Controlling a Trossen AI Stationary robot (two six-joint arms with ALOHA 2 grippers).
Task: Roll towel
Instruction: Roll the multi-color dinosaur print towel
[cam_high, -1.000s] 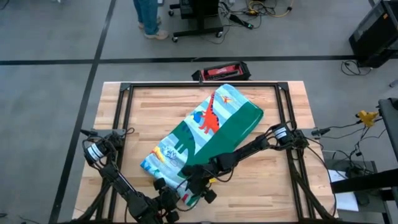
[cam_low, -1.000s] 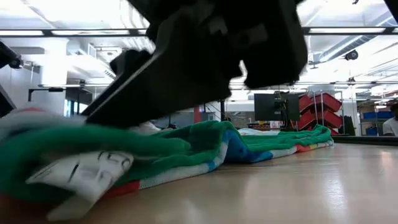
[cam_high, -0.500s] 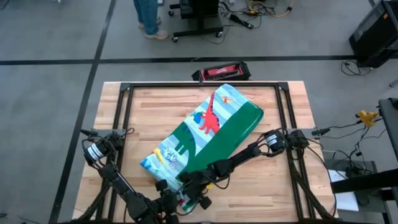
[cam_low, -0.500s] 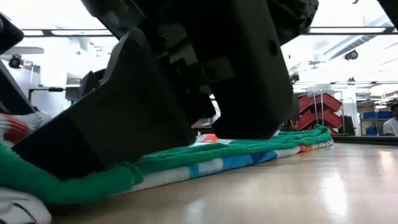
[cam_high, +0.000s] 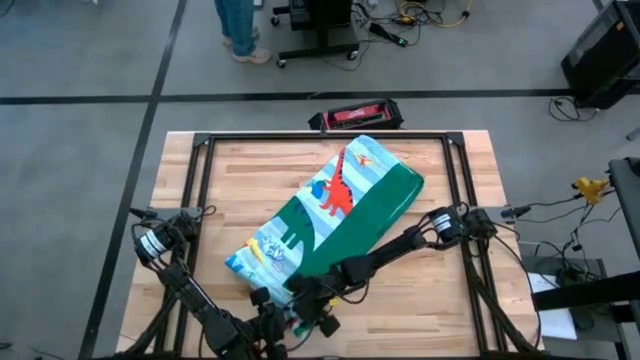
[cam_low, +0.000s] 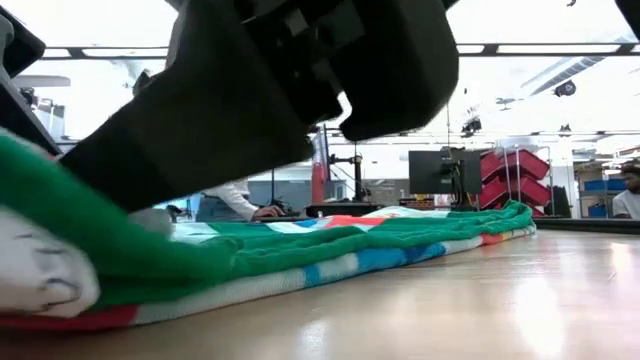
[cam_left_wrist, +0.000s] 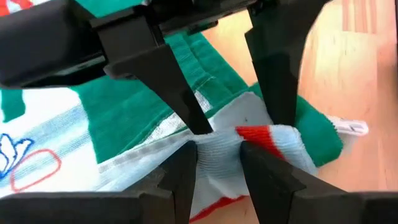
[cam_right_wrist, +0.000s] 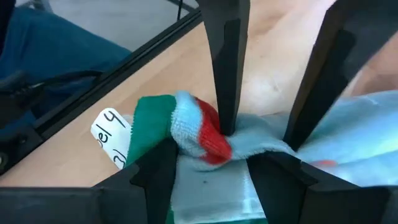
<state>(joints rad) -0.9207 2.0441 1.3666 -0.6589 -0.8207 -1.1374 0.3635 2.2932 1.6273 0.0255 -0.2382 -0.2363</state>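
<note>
A wooden table (cam_high: 240, 180) with a black frame stands on a grey floor; in the high view a person's legs (cam_high: 236, 28) show at the top edge and a red-and-black case (cam_high: 355, 115) lies just past the table's far edge. The towel (cam_high: 340, 210) lies folded into a long band running from upper right of centre down to the lower left of centre, green along one side, pale blue with a red dinosaur on the other. In the low view it stretches across the frame as a low green ridge (cam_low: 400, 235), bunched at the left.

Both grippers meet at the towel's lower end, near the bottom of the high view. The left gripper (cam_left_wrist: 217, 152) has its fingers (cam_left_wrist: 180, 180) narrowly parted with a bunch of pale blue and red cloth pinched between them. The right gripper (cam_right_wrist: 211, 162) has its fingers (cam_right_wrist: 155, 174) wider apart, straddling a rolled corner of green, blue and red cloth that fills the gap. A white label (cam_right_wrist: 112, 134) sticks out beside that corner. In each wrist view the other arm's fingers come down onto the same bunch.
</note>
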